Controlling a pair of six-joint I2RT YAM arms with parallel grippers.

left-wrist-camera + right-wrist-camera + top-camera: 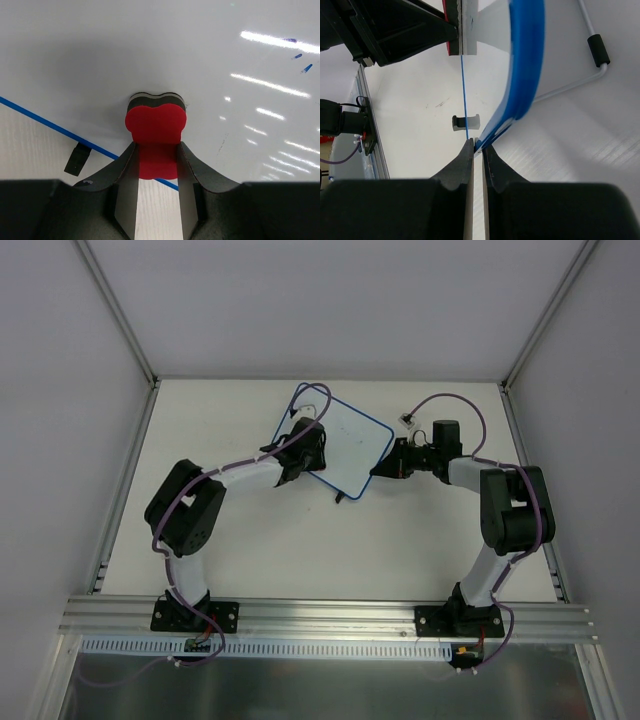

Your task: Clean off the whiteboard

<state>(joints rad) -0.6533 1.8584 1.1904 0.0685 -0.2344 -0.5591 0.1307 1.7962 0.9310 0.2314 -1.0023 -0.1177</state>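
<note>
The whiteboard (345,448), white with a thin blue frame, lies tilted in the middle of the table. My left gripper (303,457) is shut on the red eraser (155,125) and presses it on the board's left part near the blue edge (45,122). A few small blue marks (300,56) show at the far right of the board in the left wrist view. My right gripper (381,469) is shut on the board's right edge, seen edge-on as the blue frame (522,75) in the right wrist view. The eraser (454,30) shows there too.
A black foot of the board (77,159) rests on the table; the same foot (465,122) shows in the right wrist view. A white wire stand with a black sleeve (596,50) lies beyond the board. White walls enclose the table (250,550).
</note>
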